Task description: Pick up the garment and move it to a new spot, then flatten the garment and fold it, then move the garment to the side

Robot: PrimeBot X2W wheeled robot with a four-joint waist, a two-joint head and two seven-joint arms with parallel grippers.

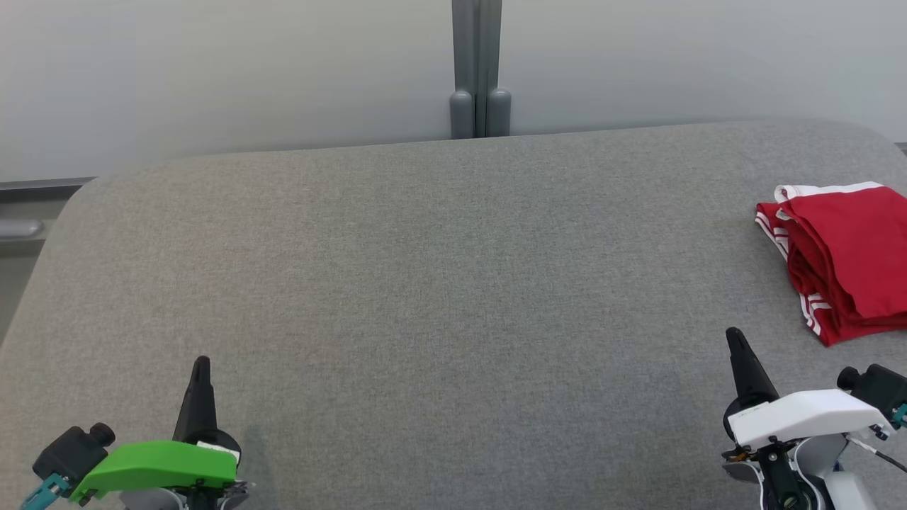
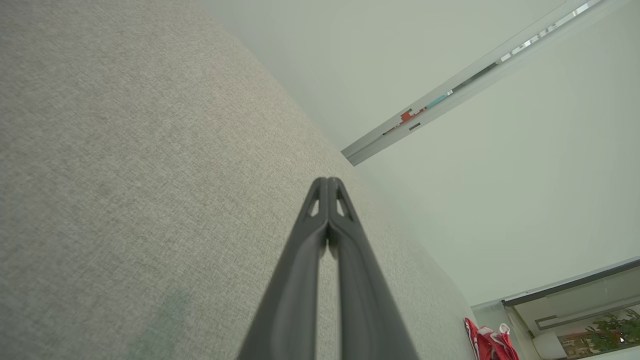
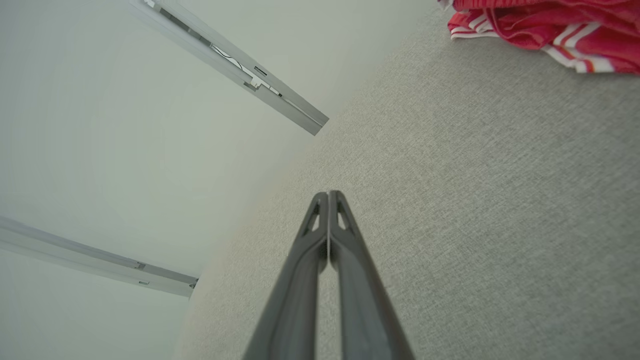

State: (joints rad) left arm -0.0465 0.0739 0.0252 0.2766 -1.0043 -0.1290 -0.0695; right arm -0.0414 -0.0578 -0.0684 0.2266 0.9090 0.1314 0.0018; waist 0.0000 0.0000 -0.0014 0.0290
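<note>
A red garment [image 1: 843, 258] with white stripes lies folded at the right edge of the grey fabric table [image 1: 425, 283], partly cut off by the head view's border. It shows too as a red garment [image 3: 545, 22] at the top of the right wrist view and a small red garment [image 2: 487, 342] at the bottom right of the left wrist view. My right gripper [image 1: 733, 336] rests at the lower right, shut and empty, a short way in front of the garment and left of it. Far from it at the lower left, my left gripper [image 1: 202, 363] is shut, empty.
A pale wall with a grey post [image 1: 478, 71] stands behind the table's far edge. The table's rounded corners lie at the far left and far right. Through a window [image 2: 595, 330] in the left wrist view a green plant shows.
</note>
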